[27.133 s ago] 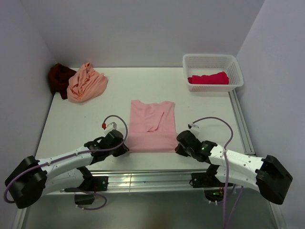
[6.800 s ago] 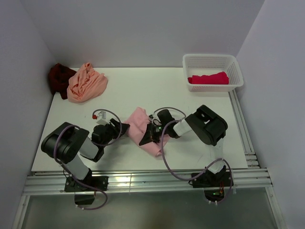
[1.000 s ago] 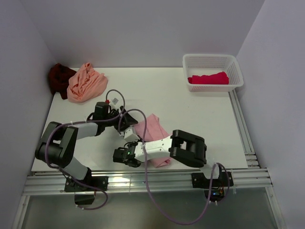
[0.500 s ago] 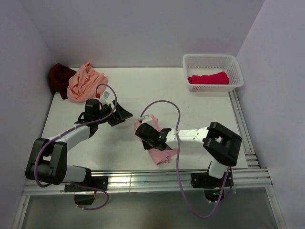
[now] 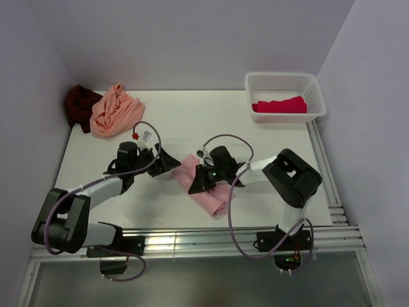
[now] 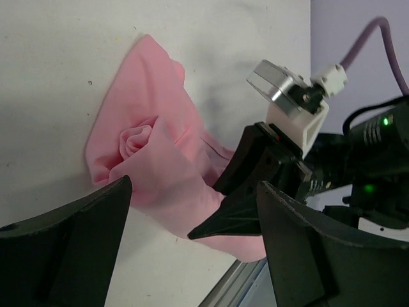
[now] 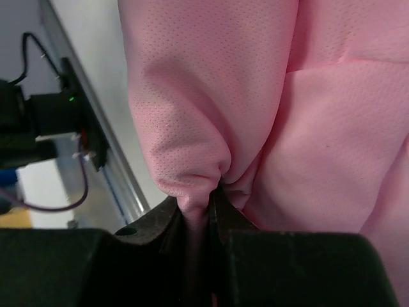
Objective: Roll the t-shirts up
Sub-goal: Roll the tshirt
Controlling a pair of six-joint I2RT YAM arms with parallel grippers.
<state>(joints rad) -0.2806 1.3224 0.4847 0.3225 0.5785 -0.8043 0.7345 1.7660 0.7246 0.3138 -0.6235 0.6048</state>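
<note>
The light pink t-shirt (image 5: 211,192) lies as a loose diagonal roll near the table's front middle. Its spiral end (image 6: 134,137) faces my left wrist camera. My right gripper (image 5: 199,181) is shut on a fold of this shirt (image 7: 211,96), with cloth pinched between its fingers (image 7: 169,220). My left gripper (image 5: 167,161) stands open just left of the roll's upper end, with nothing between its fingers (image 6: 70,249). The peach-orange t-shirt (image 5: 115,110) and the dark maroon one (image 5: 79,105) lie crumpled at the back left. The crimson-pink one (image 5: 279,104) lies in the basket.
The white lattice basket (image 5: 284,80) stands at the back right corner. A metal rail (image 5: 323,160) runs along the table's right edge and another (image 5: 192,242) along the front. Walls close in the left, back and right sides.
My left gripper has opened wider and come back beside the roll's upper end. My right arm has swung round with the pink shirt in its grip, and the roll has shifted slightly.
</note>
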